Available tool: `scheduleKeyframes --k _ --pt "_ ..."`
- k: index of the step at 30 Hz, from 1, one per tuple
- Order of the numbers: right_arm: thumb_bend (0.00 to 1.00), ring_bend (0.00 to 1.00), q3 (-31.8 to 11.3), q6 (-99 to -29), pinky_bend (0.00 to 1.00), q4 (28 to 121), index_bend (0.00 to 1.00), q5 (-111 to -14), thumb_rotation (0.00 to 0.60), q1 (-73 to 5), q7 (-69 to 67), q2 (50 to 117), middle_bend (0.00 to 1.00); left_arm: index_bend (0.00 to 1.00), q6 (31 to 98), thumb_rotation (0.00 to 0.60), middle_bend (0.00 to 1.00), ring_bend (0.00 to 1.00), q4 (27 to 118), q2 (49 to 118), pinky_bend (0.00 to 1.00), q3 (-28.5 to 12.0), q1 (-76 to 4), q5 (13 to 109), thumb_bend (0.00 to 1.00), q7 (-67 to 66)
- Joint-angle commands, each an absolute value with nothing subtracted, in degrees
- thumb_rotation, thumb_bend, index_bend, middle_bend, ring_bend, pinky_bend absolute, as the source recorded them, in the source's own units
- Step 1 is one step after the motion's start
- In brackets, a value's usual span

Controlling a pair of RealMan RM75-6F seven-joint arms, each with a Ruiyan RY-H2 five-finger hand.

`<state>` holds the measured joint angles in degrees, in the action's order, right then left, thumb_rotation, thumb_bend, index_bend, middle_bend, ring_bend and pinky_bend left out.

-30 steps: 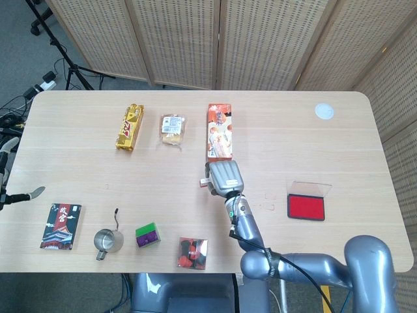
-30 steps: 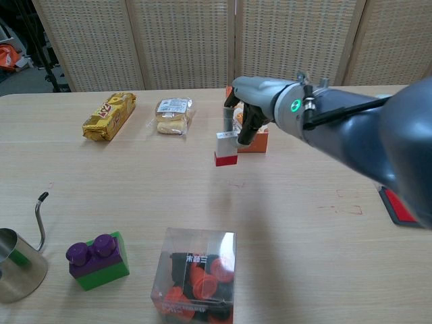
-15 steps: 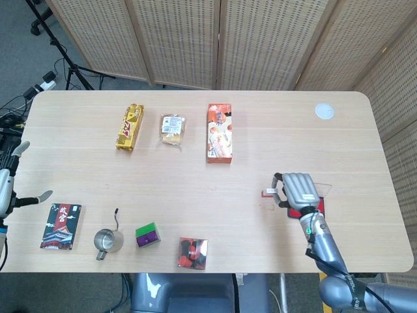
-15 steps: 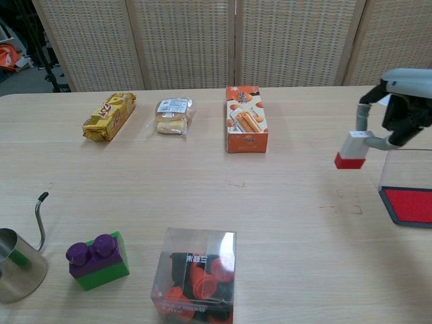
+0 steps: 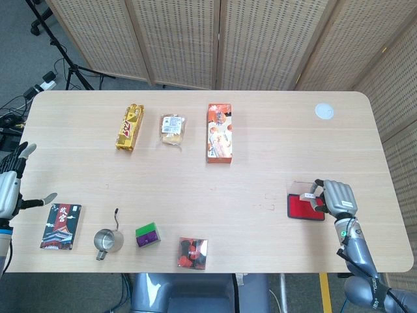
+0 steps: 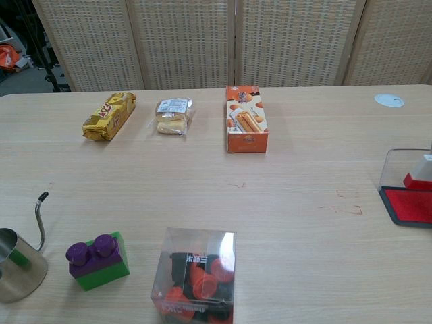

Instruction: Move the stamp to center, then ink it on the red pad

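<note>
A light wooden table (image 5: 273,130) seen from above, described from its left edge across to the red ink pad (image 5: 303,208), which serves as the landmark. Far left of the pad, over the table's left edge, the left hand (image 5: 12,186) hangs with its fingers spread apart, holding nothing. Well left of the pad along the near edge lie a printed booklet (image 5: 60,225), a small steel pitcher (image 5: 108,240), a purple and green block (image 5: 148,235) and a clear box of red pieces (image 5: 193,253); toward the far edge lie a yellow snack bag (image 5: 129,127), a wrapped bun (image 5: 172,128) and an orange biscuit box (image 5: 219,132). At the pad itself, the right hand (image 5: 333,198) clasps the stamp (image 6: 421,172), whose red base sits over the pad's far right part; whether it touches the ink is hard to tell. The stamp looks small, light and rigid, best pinched by its pale upper body with the red face kept level. Half a second ago the stamp hung just left of the pad, above bare table; now it is over the red surface, and the left hand has come a little further into view.
</note>
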<state>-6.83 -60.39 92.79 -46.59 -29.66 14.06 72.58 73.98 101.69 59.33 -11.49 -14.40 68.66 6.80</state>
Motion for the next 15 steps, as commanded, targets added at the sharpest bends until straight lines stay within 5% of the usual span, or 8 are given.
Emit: scheduleKeyframes --k 1,15 --pt "0.60 1.00 -6.6 -59.4 1.00 91.7 0.59 -47.0 0.600 -28.6 12.5 72.7 0.99 0.00 73.9 0.600 0.00 0.00 101.6 59.4 0.00 -11.6 -14.5 68.4 0.00 6.5" --pt "0.61 1.00 -6.6 -59.8 1.00 89.7 0.59 -51.7 0.600 -26.0 8.0 73.6 0.99 0.00 73.7 0.600 0.00 0.00 101.6 60.0 0.00 -11.6 -14.8 67.7 0.00 4.9"
